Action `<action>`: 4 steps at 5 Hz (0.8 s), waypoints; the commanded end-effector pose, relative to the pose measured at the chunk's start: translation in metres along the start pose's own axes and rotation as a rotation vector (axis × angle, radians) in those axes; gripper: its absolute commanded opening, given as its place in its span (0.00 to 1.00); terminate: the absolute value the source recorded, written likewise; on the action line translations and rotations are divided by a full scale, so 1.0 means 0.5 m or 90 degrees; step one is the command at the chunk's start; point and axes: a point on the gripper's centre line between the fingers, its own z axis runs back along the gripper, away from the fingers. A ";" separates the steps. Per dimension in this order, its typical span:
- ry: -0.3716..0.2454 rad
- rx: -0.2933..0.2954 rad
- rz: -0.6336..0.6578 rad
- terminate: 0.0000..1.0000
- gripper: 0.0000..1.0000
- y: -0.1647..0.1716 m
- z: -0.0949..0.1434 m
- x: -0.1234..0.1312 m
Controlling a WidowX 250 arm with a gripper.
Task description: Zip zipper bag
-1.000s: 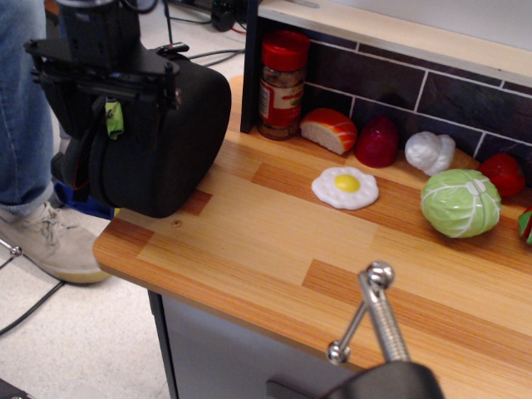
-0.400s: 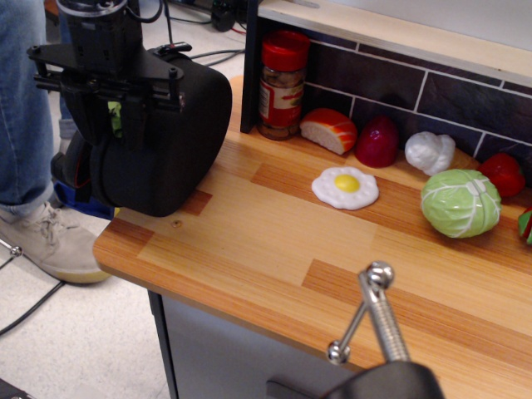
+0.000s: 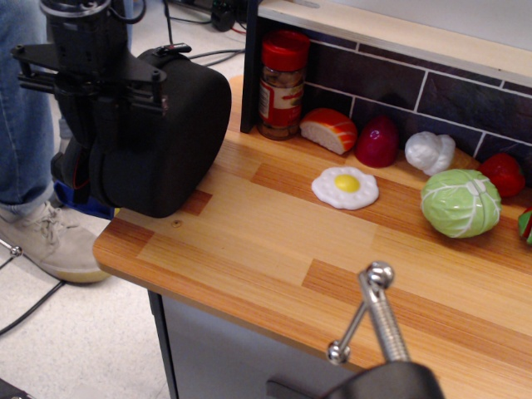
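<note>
A metal clamp (image 3: pixel 372 320) pokes up at the near edge of the wooden desk (image 3: pixel 274 249). At the desk's left end stands the zipper bag (image 3: pixel 170 133), black, rounded, fabric, upright. The black end effector (image 3: pixel 91 104) hangs right in front of its left edge; whether its fingers are parted or gripping cannot be told. Farther back lie a glossy fried egg (image 3: pixel 345 187), a cabbage (image 3: pixel 460 202) and a red-lidded jar (image 3: pixel 281 83), label unreadable.
</note>
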 end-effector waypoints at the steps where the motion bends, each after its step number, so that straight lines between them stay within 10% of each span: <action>1: 0.070 0.025 -0.107 0.00 0.00 0.075 0.014 -0.094; 4: -0.025 -0.031 -0.105 0.00 0.00 0.050 -0.171 -0.100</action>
